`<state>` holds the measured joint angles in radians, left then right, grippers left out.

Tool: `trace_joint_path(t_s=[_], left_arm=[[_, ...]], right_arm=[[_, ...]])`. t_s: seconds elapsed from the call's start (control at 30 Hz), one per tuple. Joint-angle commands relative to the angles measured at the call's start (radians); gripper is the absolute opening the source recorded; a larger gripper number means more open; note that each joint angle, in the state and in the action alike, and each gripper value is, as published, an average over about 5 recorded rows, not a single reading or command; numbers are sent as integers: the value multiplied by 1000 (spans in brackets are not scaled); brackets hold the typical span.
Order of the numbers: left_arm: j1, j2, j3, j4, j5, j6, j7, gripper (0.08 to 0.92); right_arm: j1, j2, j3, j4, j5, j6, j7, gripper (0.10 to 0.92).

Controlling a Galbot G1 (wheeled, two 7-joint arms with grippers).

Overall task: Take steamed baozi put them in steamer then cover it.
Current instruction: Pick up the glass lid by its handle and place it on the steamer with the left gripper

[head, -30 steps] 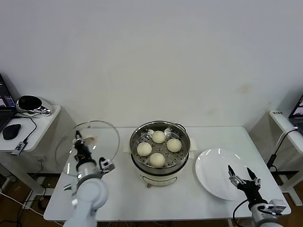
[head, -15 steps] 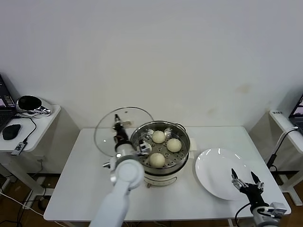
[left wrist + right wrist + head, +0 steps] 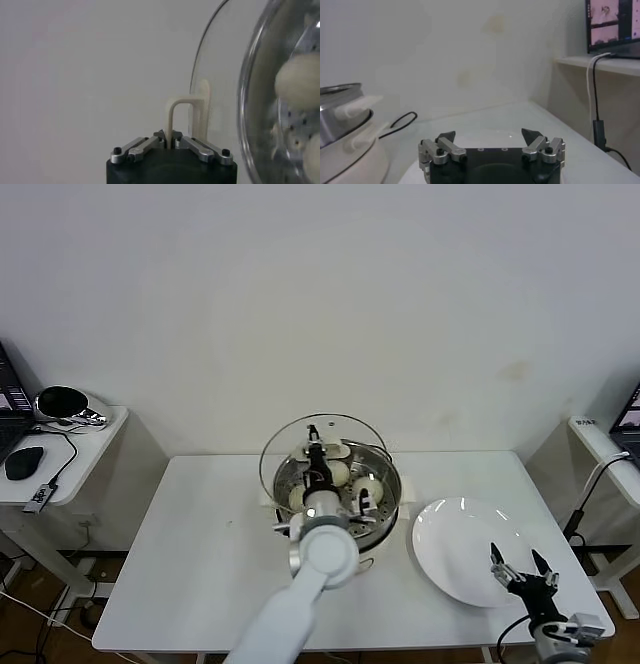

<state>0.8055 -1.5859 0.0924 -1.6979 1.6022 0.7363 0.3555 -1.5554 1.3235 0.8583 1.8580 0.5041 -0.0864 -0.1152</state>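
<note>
The steamer (image 3: 397, 484) stands mid-table, a steel pot on a cream base, with several steamed baozi (image 3: 368, 489) on its perforated tray. My left gripper (image 3: 314, 456) is shut on the cream bar handle (image 3: 179, 111) of the cover (image 3: 285, 452). It holds the clear glass lid nearly level over the pot. In the left wrist view the lid's glass (image 3: 220, 70) appears beside the pot rim (image 3: 248, 105), and a baozi (image 3: 299, 80) shows inside. My right gripper (image 3: 520, 567) hangs open and empty over the front right of the table, as its own wrist view (image 3: 490, 135) also shows.
A flat white plate (image 3: 455, 534) lies right of the steamer, under the right gripper. The steamer's wall (image 3: 337, 107) and a black cable (image 3: 400, 122) show in the right wrist view. A side table (image 3: 95, 446) at the left carries a mouse (image 3: 24, 461). A shelf (image 3: 600, 439) stands at the right.
My left arm has carried the cover from over the table's left side rightwards to above the steamer. The right gripper has stayed open and barely moved.
</note>
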Motion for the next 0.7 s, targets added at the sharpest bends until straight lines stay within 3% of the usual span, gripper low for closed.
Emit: trace_joint_path(t_s=[0.03,0.4,0.7], left_arm=[[-14,-20,87,46,16,45,11,140],[0,-22,74,27,56,47,99,140],[2,-23,60,64,59,47,107,140]], right_arm=[[6,0,6,-3,-5,-3,0,823],[17,0,23,-4,-1,-5,-1,823],[16,1,21,-11,-8,0,-2,823]])
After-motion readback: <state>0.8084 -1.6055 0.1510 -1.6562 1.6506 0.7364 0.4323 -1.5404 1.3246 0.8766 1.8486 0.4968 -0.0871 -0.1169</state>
